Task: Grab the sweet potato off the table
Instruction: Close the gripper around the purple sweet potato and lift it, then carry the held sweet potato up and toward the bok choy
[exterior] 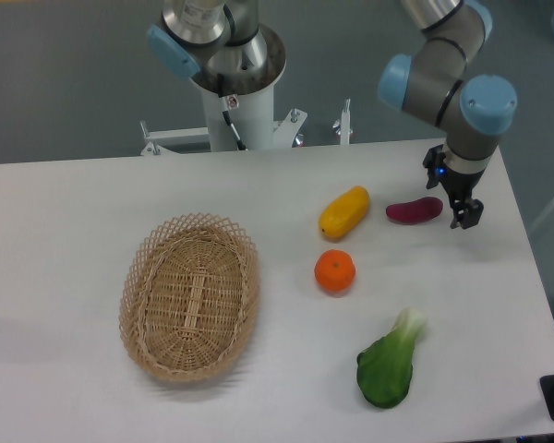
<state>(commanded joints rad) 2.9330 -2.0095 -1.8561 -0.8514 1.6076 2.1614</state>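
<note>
The sweet potato [414, 210] is a small magenta-purple tuber lying on the white table [65, 231] at the right rear. It sits just right of the yellow-orange oblong fruit [343, 212]. My gripper [456, 208] points down close to the table at the sweet potato's right tip. Its dark fingers [468, 214] stand apart and hold nothing. The sweet potato rests on the table and is not between the fingers.
A round orange [334, 271] lies in front of the yellow fruit. A green bok choy [388, 365] lies near the front right. A wicker basket [190, 295] stands left of centre. The table's right edge is close to the gripper.
</note>
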